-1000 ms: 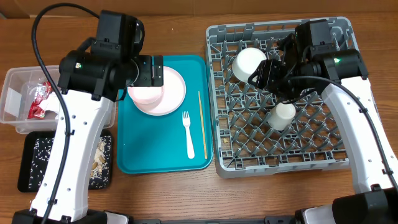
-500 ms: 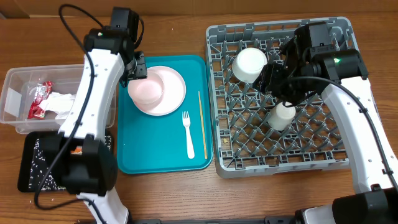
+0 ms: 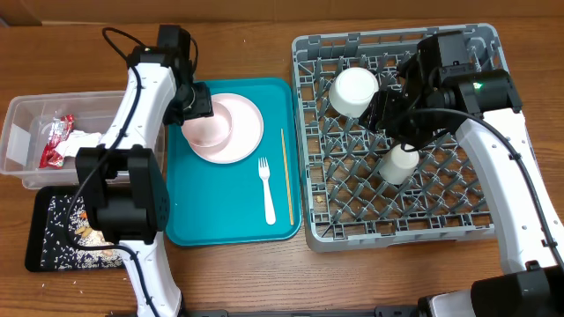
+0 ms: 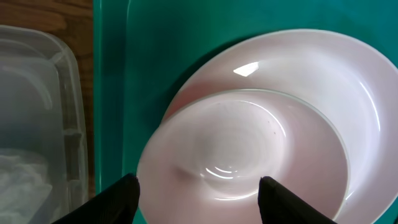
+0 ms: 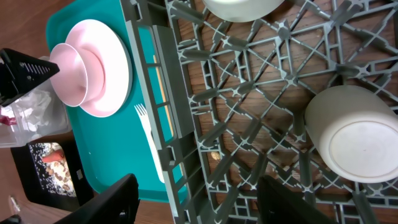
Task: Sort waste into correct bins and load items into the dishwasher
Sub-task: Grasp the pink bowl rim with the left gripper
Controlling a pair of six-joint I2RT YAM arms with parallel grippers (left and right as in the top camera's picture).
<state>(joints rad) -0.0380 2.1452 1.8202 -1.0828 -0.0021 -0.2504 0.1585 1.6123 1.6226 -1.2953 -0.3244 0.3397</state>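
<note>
A pale pink plate [image 3: 247, 132] lies on the teal tray [image 3: 220, 211] with a pinkish-white bowl [image 3: 210, 130] on its left side. My left gripper [image 3: 201, 107] is open, its fingers [image 4: 199, 196] on either side of that bowl's left rim, with the plate [image 4: 354, 87] beyond. The white fork [image 3: 267, 189] and the chopstick [image 3: 286, 176] lie on the tray. The grey rack [image 3: 441, 220] holds an upturned white bowl [image 3: 354, 91] and a white cup [image 3: 398, 163]. My right gripper [image 3: 388, 113] is open and empty above the rack [image 5: 205, 112], near the cup [image 5: 354, 137].
A clear tub [image 3: 22, 119] at the left holds the red wrapper [image 3: 55, 141] and white napkins [image 3: 86, 141]. A black tray [image 3: 44, 233] below it holds rice bits and an orange carrot [image 3: 88, 232]. The tub's wall [image 4: 37, 112] is just left of my left gripper.
My left arm has swung to a new pose; its gripper stays by the bowl's left rim. The right arm has barely moved.
</note>
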